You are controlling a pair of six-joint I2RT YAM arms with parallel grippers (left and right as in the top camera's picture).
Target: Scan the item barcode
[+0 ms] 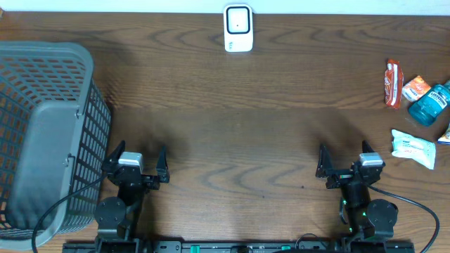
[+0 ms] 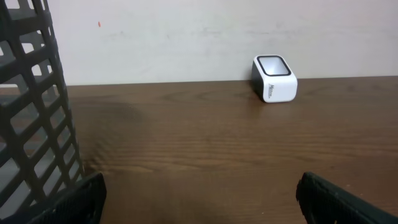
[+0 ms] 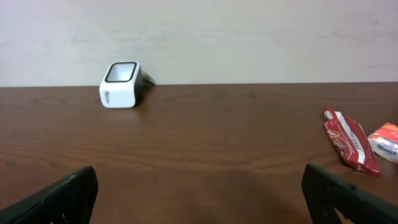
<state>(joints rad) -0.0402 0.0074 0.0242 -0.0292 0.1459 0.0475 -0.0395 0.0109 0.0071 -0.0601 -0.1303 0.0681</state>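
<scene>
A white barcode scanner stands at the table's far edge, its dark window facing up; it shows as well in the left wrist view and the right wrist view. The items lie at the right edge: a red packet, an orange-and-white packet, a teal bottle and a white wipes pack. My left gripper rests open near the front left. My right gripper rests open near the front right. Neither holds anything.
A large grey plastic basket fills the left side of the table, close beside my left gripper. A pale wall runs behind the table's far edge. Another item shows partly at the right border.
</scene>
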